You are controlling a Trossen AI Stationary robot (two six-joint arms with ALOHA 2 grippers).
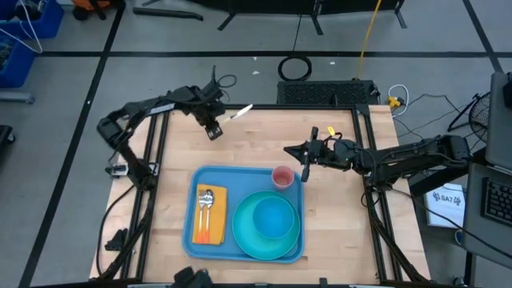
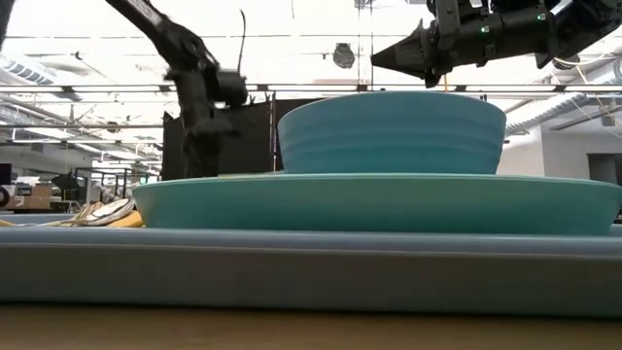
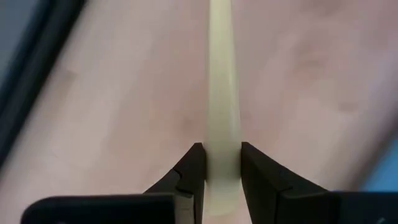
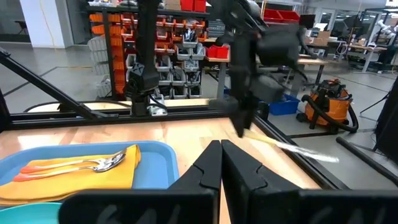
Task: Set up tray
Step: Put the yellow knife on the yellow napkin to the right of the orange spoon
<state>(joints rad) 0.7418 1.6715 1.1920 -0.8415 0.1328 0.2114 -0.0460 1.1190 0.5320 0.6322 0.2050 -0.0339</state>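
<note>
The left jaws (image 3: 222, 177) pinch one pale utensil (image 3: 222, 93), maybe a knife. The right jaws (image 4: 220, 163) are pressed together; beside them lies one tray (image 1: 192, 237) with one plate (image 1: 248, 240), one bowl (image 1: 274, 216), one cup (image 1: 282, 176).

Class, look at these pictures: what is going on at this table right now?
A blue tray already holds a turquoise plate with a bowl, a pink cup, and cutlery on an orange napkin. The left gripper holds a pale knife above the table's far side. The right gripper hangs shut near the cup, holding nothing.
</note>
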